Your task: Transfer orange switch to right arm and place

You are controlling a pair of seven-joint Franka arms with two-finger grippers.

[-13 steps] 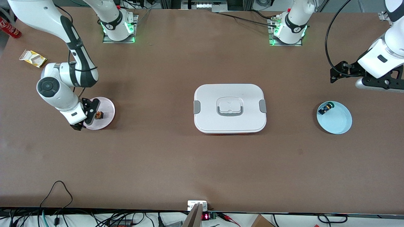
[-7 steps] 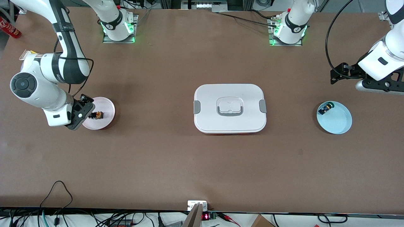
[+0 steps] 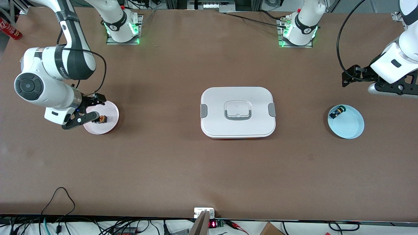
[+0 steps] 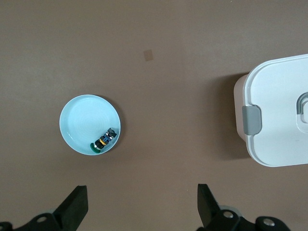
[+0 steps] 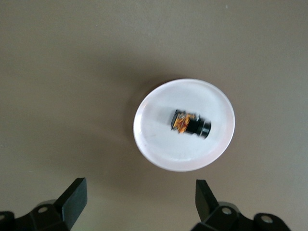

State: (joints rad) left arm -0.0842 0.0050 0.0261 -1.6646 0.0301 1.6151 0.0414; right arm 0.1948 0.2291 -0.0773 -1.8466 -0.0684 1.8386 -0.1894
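The orange switch [image 3: 100, 119] [image 5: 190, 123] lies on its side in a small pink plate [image 3: 109, 127] [image 5: 161, 147] toward the right arm's end of the table. My right gripper [image 3: 99, 106] [image 5: 139, 188] hangs open high above the table, well clear of the switch, with nothing between its fingers. My left gripper [image 3: 351, 78] [image 4: 142, 202] hangs open and empty over bare table at the left arm's end, beside a light blue plate; that arm waits.
A white lidded box [image 3: 237, 112] [image 4: 281, 86] stands mid-table. The light blue plate [image 3: 351, 127] [image 4: 79, 120] holds a black part with a green tip [image 3: 337, 112] [image 4: 103, 140]. A red can [image 3: 9, 29] lies at the table corner by the right arm.
The right arm has swung its wrist round and drawn its open gripper up, well clear of the switch. The switch stays in the pink plate. The left arm barely moved.
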